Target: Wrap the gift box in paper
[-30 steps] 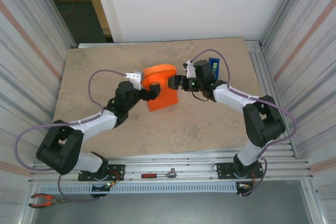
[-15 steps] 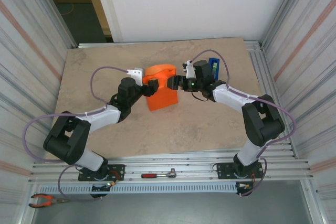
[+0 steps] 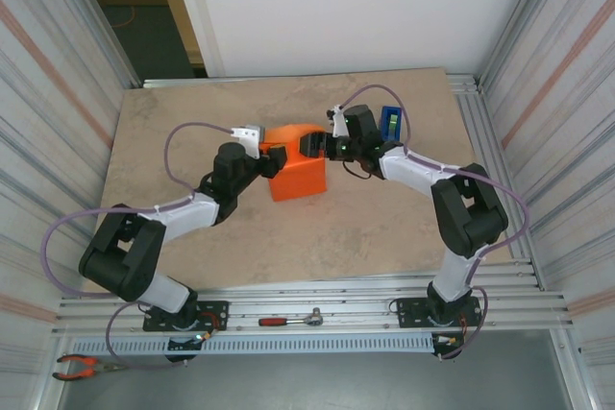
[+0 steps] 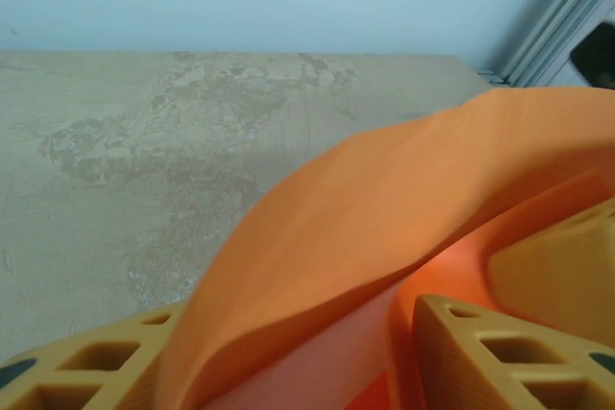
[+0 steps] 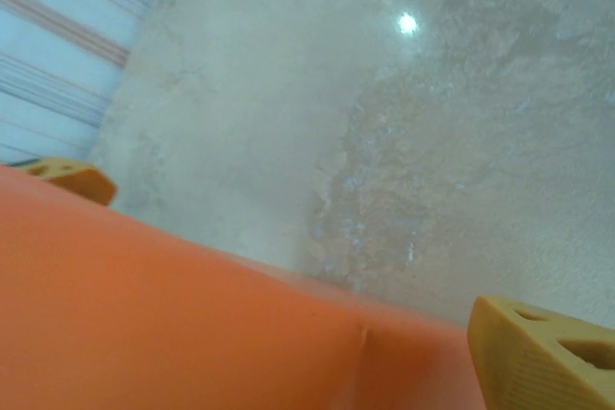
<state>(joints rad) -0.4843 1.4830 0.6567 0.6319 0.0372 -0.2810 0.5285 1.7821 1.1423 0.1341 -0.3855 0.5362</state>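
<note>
Top external: paper (image 3: 296, 178) wrapped over gift box as orange block, centre of frame, slightly above mid; box itself hidden under paper.
Left gripper (image 3: 272, 162): at block's left edge. Left wrist view: curled paper flap (image 4: 384, 228) rising between fingers (image 4: 500, 357), jaws about half apart, grip not confirmed.
Right gripper (image 3: 312, 146): at block's upper right corner. Right wrist view: paper (image 5: 173, 324) low in frame between widely spread fingertips (image 5: 543, 348), can't tell if pinched.
Step tip: prob. folding flaps over top; keep one side pressed down while other pulls taut, crease along box edge, avoid tearing.
Around: blue tape dispenser (image 3: 390, 123) just right of right gripper, upper right of tabletop (image 3: 192, 112); cable loops near both wrists.
Obstacles: tape dispenser close to right wrist, risk of nudging.
</note>
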